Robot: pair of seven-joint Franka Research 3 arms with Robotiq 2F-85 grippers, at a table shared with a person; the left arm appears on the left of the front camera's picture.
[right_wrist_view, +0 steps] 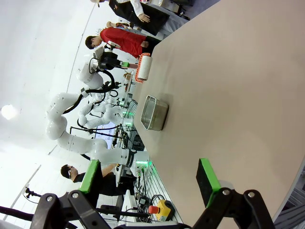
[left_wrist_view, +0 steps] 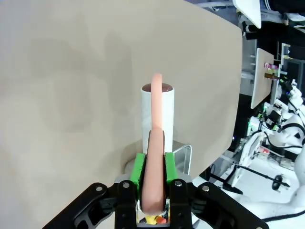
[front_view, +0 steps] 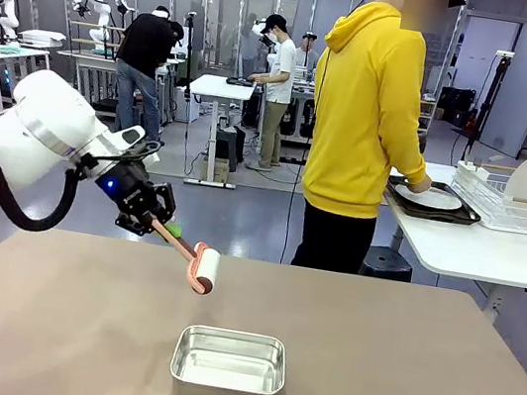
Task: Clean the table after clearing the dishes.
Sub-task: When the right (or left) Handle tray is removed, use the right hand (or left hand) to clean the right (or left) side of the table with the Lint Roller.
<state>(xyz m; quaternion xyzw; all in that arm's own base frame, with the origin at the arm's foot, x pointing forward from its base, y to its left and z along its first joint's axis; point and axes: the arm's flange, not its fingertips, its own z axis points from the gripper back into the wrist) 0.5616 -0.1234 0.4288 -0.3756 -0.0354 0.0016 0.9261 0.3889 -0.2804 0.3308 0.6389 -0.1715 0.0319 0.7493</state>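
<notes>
Over far-left tabletop [front_view: 395, 379], matte grey-brown: left gripper [front_view: 154, 217] clenched on pink-handled white lint roller [front_view: 204, 270], which extends right-near from gripper; contact unclear. Right gripper [right_wrist_view: 148, 177] released. Round white plate [front_view: 430, 197] far right.

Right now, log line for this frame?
left jaws: shut on lint roller | right jaws: open, empty | steel pan: on table | plate and tray: on side table

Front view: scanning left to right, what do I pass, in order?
left gripper, jaws shut on the roller's handle → lint roller → person in the yellow hoodie → white dish rack. The steel pan is left out, since it spans the roller's position.
</notes>
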